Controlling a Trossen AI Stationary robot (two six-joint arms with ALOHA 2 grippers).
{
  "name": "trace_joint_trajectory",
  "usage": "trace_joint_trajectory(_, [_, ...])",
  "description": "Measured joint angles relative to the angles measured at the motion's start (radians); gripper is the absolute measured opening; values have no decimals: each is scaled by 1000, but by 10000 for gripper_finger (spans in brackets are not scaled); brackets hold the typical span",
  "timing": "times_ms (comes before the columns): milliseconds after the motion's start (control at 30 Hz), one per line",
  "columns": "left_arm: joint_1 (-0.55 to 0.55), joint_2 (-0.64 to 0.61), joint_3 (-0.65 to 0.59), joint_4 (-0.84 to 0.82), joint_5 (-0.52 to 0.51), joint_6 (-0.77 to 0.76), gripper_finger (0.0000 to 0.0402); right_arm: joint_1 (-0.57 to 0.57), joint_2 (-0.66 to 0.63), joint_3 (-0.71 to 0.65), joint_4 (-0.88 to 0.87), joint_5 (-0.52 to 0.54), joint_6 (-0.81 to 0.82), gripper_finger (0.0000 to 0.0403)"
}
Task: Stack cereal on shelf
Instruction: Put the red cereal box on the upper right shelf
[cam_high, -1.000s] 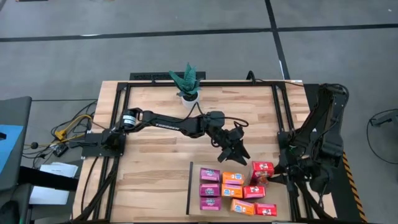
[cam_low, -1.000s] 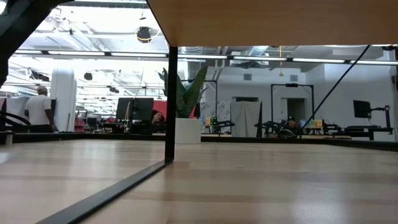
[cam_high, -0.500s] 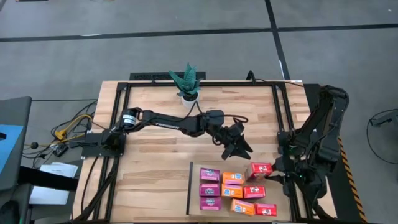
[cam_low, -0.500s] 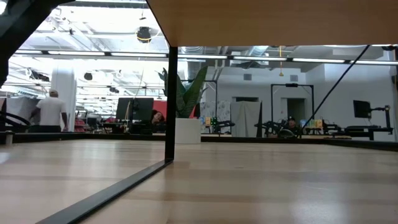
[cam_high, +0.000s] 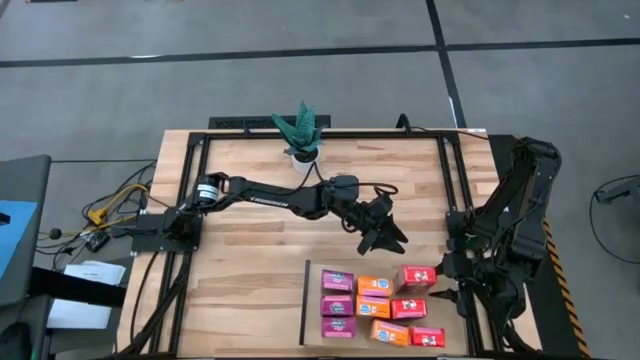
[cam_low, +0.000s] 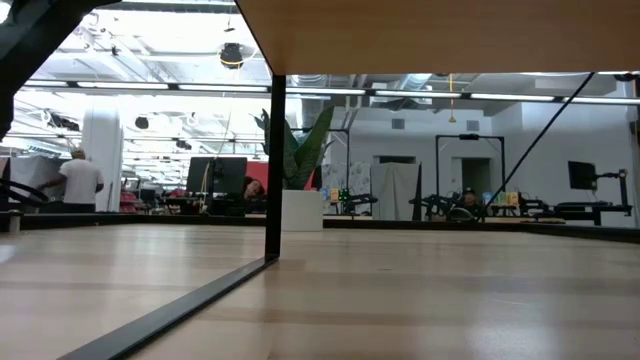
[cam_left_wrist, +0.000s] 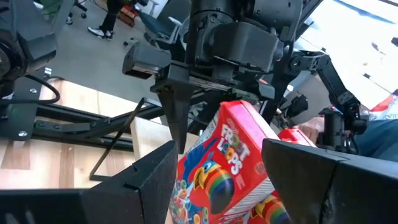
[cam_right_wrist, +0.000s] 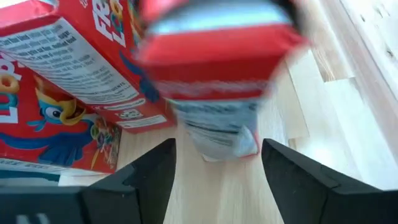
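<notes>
The right gripper (cam_high: 447, 284) sits at the right edge of the shelf (cam_high: 312, 300), fingers spread apart, right next to a tilted red cereal box (cam_high: 415, 276). From its wrist view the box (cam_right_wrist: 217, 68) sits just ahead of the open fingers, not pinched between them, so I'd say nothing is being held there. The left gripper (cam_high: 388, 238) hovers over the tabletop (cam_high: 240, 270) just off the shelf's far edge, also spread wide and empty, pointed at that same red box (cam_left_wrist: 221, 158).

As for progress: I count nine boxes on the shelf, three purple (cam_high: 337, 304) along its left side, orange ones (cam_high: 374, 287) in the middle, red ones (cam_high: 408, 308) toward the right. They mostly lie flat in rough rows rather than actually stacked, and the far-right red box looks crooked. So I'd guess it's well along but needs tidying.
</notes>
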Motion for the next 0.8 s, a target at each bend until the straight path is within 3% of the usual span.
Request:
trace_joint_trajectory(467, [0, 0, 0, 5, 8, 0, 224, 0, -5, 0, -69, -225, 80, 264])
trace_joint_trajectory(633, [13, 0, 1, 10, 47, -8, 224, 0, -50, 26, -156, -232, 122, 264])
trace_joint_trajectory(800, [50, 0, 40, 11, 136, -49, 224, 0, -91, 111, -307, -168, 136, 252])
